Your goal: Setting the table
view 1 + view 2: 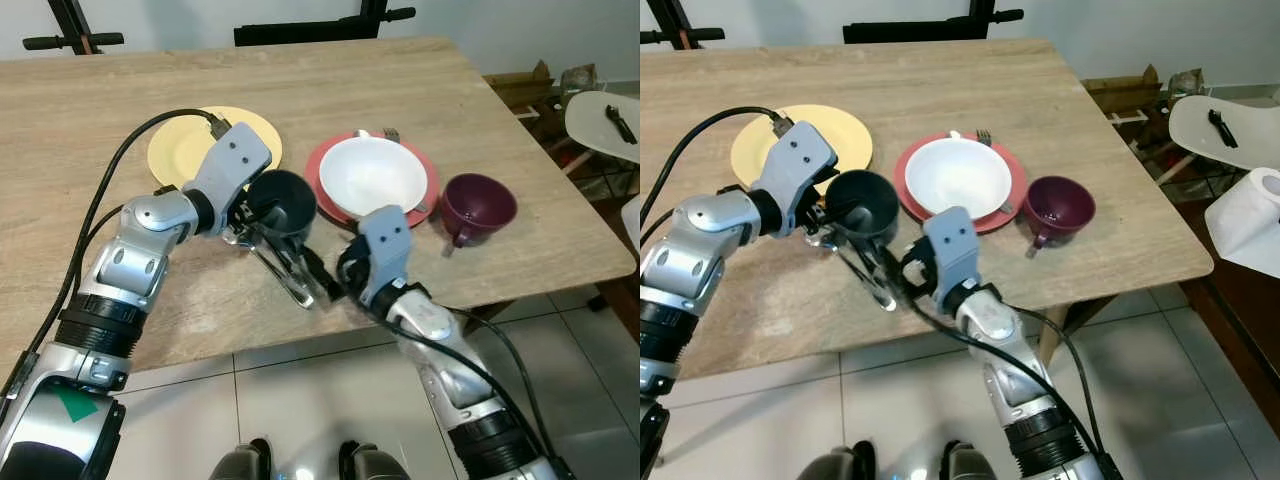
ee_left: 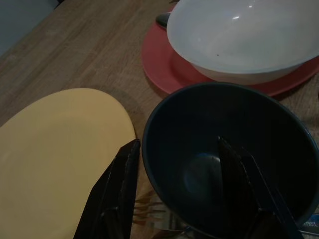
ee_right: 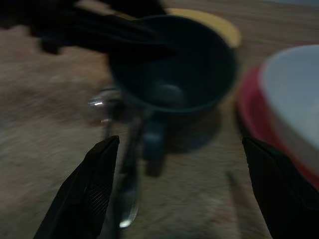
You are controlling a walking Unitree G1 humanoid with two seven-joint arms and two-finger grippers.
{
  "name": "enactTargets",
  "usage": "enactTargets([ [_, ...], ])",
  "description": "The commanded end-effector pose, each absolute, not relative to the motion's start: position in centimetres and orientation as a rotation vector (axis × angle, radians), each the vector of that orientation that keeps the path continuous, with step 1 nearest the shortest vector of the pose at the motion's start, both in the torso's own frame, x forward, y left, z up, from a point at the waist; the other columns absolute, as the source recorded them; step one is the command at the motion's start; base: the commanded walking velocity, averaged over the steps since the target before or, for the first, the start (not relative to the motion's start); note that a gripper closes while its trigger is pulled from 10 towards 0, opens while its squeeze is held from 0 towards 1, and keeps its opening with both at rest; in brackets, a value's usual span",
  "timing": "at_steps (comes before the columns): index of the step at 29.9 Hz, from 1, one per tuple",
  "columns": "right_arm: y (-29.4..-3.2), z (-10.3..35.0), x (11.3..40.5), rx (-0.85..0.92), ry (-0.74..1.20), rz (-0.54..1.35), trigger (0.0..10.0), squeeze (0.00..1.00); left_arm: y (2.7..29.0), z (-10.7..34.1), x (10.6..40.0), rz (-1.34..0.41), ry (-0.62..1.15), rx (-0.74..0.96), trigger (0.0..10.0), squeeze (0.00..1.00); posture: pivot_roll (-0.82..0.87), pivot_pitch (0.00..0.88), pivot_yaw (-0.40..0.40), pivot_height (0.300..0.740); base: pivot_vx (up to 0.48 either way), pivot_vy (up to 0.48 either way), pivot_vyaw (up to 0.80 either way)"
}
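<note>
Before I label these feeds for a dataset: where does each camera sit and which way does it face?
Left and right eye views: on the head, looking down at the wooden table; both arms show.
Left wrist view: along the left gripper fingers, astride the dark cup wall.
Right wrist view: along the open right gripper fingers, toward that cup.
All share the cup, yellow plate and white bowl.

A pale tiled floor (image 1: 290,385) fills the lower part of the frame, and dark chair frames (image 1: 320,28) stand against the light wall (image 1: 1140,25) along the top edge. At the right edge sits a white seat (image 1: 1220,125) with a small black object (image 1: 1223,124) lying on it. Beside it are a cardboard box (image 1: 1127,88) and a roll of white paper (image 1: 1252,225) at the far right.
</note>
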State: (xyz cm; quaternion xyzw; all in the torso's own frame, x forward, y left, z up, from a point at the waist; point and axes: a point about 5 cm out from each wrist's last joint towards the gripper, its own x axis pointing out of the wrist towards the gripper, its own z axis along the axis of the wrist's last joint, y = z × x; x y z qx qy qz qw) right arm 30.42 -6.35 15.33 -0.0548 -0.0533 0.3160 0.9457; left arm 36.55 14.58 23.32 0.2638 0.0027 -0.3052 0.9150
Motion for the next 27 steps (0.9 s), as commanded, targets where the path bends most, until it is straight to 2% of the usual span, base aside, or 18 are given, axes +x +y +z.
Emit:
enactTargets([
  [1,-6.1,14.6,30.0,-0.120,-0.092,0.663,10.0,0.00,14.8,23.1,36.7,-0.623,0.015,0.543,10.0,0.00,-0.05,0.122,0.043,0.740,0.000,0.000,0.00],
  [6,-5.0,14.6,29.4,-0.068,-0.089,0.700,10.0,0.00,14.7,23.2,36.7,-0.619,0.013,0.543,10.0,0.00,-0.05,0.121,0.043,0.740,0.000,0.000,0.00],
  [13,-4.6,13.7,30.3,-0.116,-0.089,0.610,10.0,0.00,14.7,23.2,36.7,-0.620,0.013,0.541,10.0,0.00,-0.04,0.122,0.046,0.740,0.000,0.000,0.00],
  [27,-3.2,13.7,32.2,-0.056,-0.089,0.556,10.0,0.00,14.8,23.3,36.8,-0.617,0.014,0.539,10.0,0.00,-0.03,0.122,0.044,0.740,0.000,0.000,0.00],
])
